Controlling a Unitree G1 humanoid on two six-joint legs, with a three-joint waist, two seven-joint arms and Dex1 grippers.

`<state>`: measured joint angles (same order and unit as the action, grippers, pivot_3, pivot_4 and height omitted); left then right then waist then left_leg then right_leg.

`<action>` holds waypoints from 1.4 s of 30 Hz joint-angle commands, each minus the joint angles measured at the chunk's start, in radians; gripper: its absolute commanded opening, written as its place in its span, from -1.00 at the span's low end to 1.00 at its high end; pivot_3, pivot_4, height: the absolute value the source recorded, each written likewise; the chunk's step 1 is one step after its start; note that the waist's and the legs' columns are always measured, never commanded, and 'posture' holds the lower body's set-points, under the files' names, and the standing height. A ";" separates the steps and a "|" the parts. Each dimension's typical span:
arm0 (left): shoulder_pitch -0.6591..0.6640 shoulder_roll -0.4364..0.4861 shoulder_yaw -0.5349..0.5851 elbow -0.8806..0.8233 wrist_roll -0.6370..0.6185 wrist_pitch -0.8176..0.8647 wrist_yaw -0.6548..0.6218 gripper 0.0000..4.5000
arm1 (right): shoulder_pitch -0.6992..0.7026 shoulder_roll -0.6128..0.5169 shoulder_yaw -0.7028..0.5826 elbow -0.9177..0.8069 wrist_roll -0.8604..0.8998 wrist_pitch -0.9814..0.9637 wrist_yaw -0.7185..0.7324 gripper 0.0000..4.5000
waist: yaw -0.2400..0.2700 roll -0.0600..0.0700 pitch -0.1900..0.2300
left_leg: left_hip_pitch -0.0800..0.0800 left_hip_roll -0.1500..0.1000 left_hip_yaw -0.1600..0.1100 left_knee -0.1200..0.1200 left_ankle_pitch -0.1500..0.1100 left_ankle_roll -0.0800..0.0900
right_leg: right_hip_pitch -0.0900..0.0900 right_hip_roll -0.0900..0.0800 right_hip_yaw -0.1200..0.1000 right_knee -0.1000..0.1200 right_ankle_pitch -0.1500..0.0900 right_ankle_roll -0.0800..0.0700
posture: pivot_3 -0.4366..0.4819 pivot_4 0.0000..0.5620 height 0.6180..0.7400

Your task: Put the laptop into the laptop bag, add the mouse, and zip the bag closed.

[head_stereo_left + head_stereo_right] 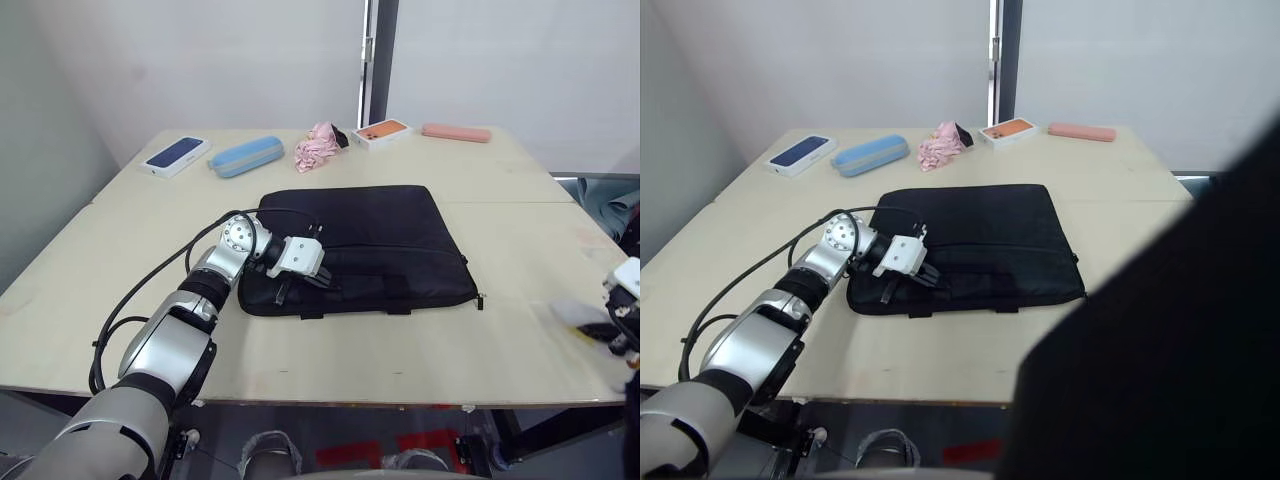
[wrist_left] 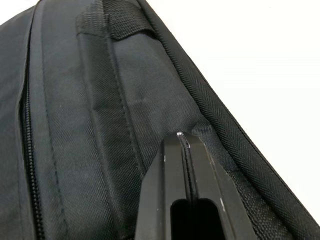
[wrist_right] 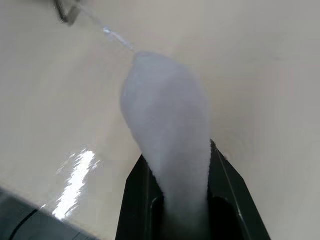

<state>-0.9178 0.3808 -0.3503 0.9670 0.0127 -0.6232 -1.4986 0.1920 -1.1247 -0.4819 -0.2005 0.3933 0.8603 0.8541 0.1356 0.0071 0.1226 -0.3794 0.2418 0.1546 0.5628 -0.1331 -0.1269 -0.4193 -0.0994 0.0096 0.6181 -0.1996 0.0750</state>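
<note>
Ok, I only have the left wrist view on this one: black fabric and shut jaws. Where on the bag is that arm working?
Observer: The left gripper is at the near edge of the laptop bag, close to its left corner. The bag lies flat on the table.
Operator: And the other arm?
Observer: The right gripper is over the table's right side, apart from the bag. Its jaws are closed on a white object that is too blurred to name.
Operator: Anything else on the table?
Observer: Along the far edge there are a blue case, a pink cloth and an orange box.
</note>
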 commanded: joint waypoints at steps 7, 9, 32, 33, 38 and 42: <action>0.072 0.029 -0.067 0.079 0.104 0.004 0.003 -1.00 | -0.441 0.043 0.292 0.165 -0.106 0.030 -0.142 -1.00 | -0.017 0.004 -0.003 | 0.007 -0.001 0.002 -0.002 0.000 0.000 | 0.005 -0.001 0.002 0.001 0.001 -0.002 | -0.05 -0.47 1.00; 0.080 0.029 -0.068 0.079 0.103 0.002 0.005 -1.00 | -0.520 0.072 0.361 0.201 -0.134 0.024 -0.152 -1.00 | -0.021 0.004 -0.003 | 0.010 -0.001 0.002 -0.002 0.000 0.000 | 0.007 -0.001 0.002 0.001 0.006 -0.009 | -0.05 -0.47 1.00; 0.128 0.036 -0.076 0.079 0.109 -0.032 0.037 -1.00 | -1.095 0.450 0.640 0.748 -0.419 -0.203 -0.279 -1.00 | -0.045 0.004 -0.006 | 0.010 -0.010 0.012 -0.007 0.000 0.002 | 0.002 -0.003 0.017 -0.001 0.008 -0.012 | -0.05 -0.47 1.00; 0.130 0.036 -0.076 0.078 0.109 -0.032 0.037 -1.00 | -1.103 0.459 0.637 0.760 -0.420 -0.213 -0.280 -1.00 | -0.045 0.004 -0.006 | 0.010 -0.010 0.013 -0.007 0.000 0.002 | 0.002 -0.004 0.017 -0.001 0.007 -0.012 | -0.05 -0.47 1.00; 0.142 0.037 -0.074 0.067 0.106 -0.029 0.044 -1.00 | -1.111 0.471 0.626 0.803 -0.436 -0.252 -0.288 -1.00 | -0.043 0.005 -0.006 | 0.010 -0.010 0.013 -0.010 0.000 0.002 | 0.001 -0.003 0.017 -0.004 0.007 -0.012 | -0.05 -0.47 1.00; 0.149 0.035 -0.053 0.043 0.075 -0.002 0.030 -1.00 | -1.050 0.440 0.599 0.711 -0.378 -0.153 -0.190 -0.55 | -0.042 0.004 -0.006 | 0.010 -0.010 0.015 -0.011 -0.001 0.002 | 0.001 -0.003 0.018 -0.005 0.007 -0.012 | -0.05 -0.47 1.00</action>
<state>-0.8496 0.4078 -0.3398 0.9445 0.0047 -0.6845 -1.4420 -0.8600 -0.6615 0.1539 0.5846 -0.0101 0.6758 0.6230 0.0937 0.0114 0.1164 -0.3693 0.2321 0.1696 0.5510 -0.1337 -0.1247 -0.4184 -0.1029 0.0273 0.6123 -0.1921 0.0628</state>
